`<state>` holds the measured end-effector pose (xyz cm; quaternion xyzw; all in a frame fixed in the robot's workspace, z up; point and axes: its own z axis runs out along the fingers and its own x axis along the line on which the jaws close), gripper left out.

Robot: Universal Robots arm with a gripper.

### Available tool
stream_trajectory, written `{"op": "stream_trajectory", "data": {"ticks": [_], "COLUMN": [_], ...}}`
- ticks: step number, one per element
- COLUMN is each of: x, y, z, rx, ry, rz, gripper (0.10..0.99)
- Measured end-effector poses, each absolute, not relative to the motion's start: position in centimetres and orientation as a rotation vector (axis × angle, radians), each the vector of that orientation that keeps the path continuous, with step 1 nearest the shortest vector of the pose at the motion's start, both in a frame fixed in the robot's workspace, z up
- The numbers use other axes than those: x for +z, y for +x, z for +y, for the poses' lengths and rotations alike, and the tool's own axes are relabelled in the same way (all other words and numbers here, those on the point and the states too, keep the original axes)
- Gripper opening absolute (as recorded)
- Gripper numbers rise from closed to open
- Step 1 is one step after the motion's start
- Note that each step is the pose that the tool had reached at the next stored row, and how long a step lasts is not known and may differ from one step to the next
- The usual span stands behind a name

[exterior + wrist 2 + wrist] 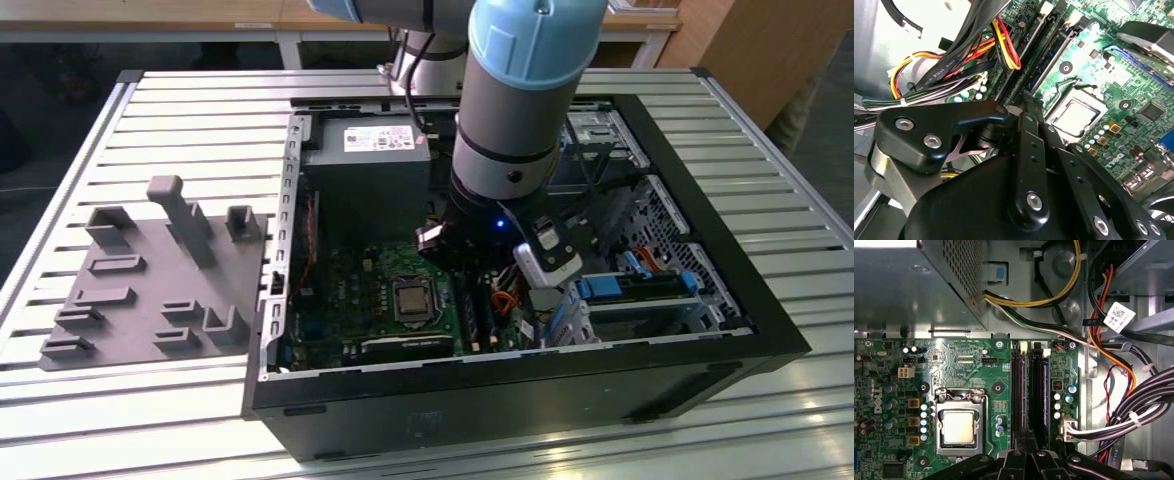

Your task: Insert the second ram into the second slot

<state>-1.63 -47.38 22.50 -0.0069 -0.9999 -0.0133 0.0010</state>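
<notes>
**Memory insertion: hand poised over the slot bank, seating not confirmed**

The arm [514, 130] is reaching down into the open computer case [534, 385], which is lying on the slatted tabletop [200, 120]. A grey holder plate [147, 290] is sitting at the exterior view's left, well apart from the case. In both wrist views the hand [1026, 440] is hanging just above the near end of the memory slots [1030, 385], to the right of the processor socket [958, 426] as the first wrist view is showing it. The hand is presenting a narrow closure, its fingertips [1026, 102] drawn together. Whether a stick is being pinched between them cannot be told.

The second ram is not separating clearly from the dark slots. A bluish edge is running along the right-hand pair of slots, but whether this is the stick or the slot itself cannot be told. Judging from the hand's position at the slots, the work is appearing to be at the insertion stage itself, with seating not yet verifiable.
</notes>
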Motion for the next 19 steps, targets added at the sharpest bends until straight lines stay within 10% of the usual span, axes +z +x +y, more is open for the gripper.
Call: {"op": "stream_trajectory", "data": {"ticks": [19], "x": [21.77], "y": [-1.59], "z": [-47.35], "rx": [-0.047], "ry": [-0.021], "rz": [-3.14], "gripper": [0.106]}}
